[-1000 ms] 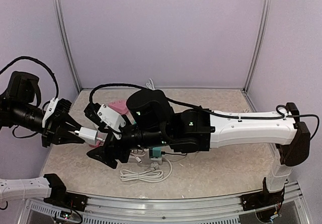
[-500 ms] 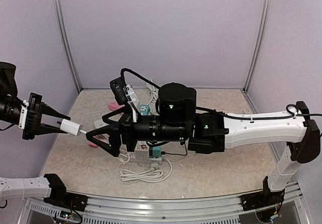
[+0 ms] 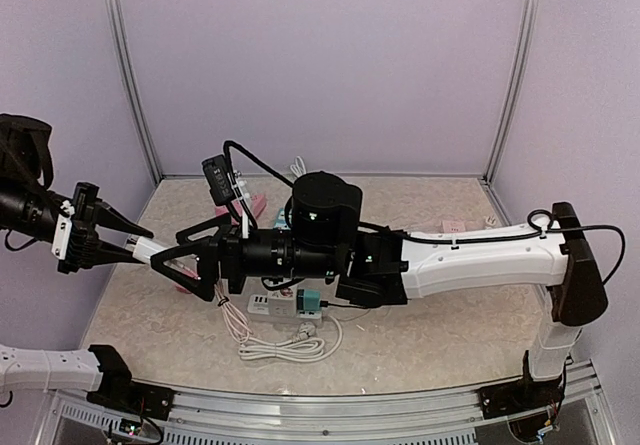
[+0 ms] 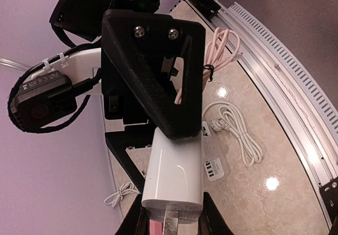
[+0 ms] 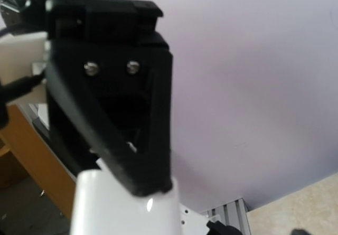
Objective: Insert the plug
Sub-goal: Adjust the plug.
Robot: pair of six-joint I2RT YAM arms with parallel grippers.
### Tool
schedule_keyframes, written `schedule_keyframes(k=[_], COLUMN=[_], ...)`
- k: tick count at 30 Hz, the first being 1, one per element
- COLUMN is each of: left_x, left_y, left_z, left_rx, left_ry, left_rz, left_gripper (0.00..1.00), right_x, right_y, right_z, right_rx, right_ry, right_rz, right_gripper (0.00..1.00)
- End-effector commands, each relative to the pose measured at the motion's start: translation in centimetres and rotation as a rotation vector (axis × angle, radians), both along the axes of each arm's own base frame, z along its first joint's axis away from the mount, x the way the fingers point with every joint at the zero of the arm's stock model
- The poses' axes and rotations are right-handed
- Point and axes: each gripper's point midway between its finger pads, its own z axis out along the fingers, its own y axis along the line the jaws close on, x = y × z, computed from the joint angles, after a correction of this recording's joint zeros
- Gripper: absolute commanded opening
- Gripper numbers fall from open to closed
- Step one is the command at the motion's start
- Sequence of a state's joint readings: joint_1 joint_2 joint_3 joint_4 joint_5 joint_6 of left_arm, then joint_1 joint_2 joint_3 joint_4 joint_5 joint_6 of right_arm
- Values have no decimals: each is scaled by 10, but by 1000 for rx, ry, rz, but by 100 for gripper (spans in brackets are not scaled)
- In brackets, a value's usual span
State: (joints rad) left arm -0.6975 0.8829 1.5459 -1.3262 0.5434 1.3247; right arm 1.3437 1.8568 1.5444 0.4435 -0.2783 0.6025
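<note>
I see the left gripper [image 3: 128, 244] clamping the white plug [image 4: 174, 174] above the beige tabletop [image 3: 430, 337], lilac walls [image 3: 320, 65] around; I cannot tell the right gripper [image 3: 172, 256] grip

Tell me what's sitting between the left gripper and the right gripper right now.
Only the white plug adapter: the left gripper clamps one end and the right gripper meets the other. The top view shows this, and the left wrist view shows it closer.

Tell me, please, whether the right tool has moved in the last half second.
Yes. The right tool has shifted left, away from the coiled cable and towards the left corner post.
</note>
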Motion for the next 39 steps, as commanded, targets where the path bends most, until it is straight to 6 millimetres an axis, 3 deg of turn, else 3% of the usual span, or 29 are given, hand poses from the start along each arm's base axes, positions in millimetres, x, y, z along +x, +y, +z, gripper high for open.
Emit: schedule_keyframes(k=[1,6,10,14,17,20,23,24,26,27,29,31,32,35,39], left_x=[-4,-5,-3,-1,1,4,8,9,10,12,17,25,29,44,72], left_y=[-2,-2,-2,-3,-5,-7,-9,-9,-9,-10,-11,-14,-16,-26,-45], left_z=[4,1,-4,-7,-6,-9,-17,-20,-22,-22,-21,-21,-23,-33,-62], left_rx=[-4,0,8,13,9,18,38,45,50,49,44,36,35,38,74], left_ry=[-11,-3,1,6,5,11,21,26,35,41,49,64,75,128,198], left_rz=[-30,-36,-33,-30,-26,-25,-21,-19,-8,2,30,64,80,127,179], left_gripper=[0,0,0,0,0,0,0,7,59,75,90,98,99,99,95], right_x=[-11,-21,-22,-24,-27,-25,-23,-22,-13,-7,10,32,52,85,110], right_y=[11,12,11,13,15,12,5,3,-2,-5,-16,-35,-49,-97,-163], right_z=[10,13,16,15,13,15,17,18,16,9,-3,-18,-27,-54,-87], right_rx=[60,111,127,116,102,107,115,113,88,56,-23,-115,-164,-296,-453], right_ry=[16,27,22,27,31,26,15,13,11,15,25,42,58,92,101], right_rz=[106,181,192,206,223,210,182,167,108,61,-59,-211,-337,-597,-855], right_gripper=[90,60,57,37,27,2,0,0,0,0,0,0,0,0,0])
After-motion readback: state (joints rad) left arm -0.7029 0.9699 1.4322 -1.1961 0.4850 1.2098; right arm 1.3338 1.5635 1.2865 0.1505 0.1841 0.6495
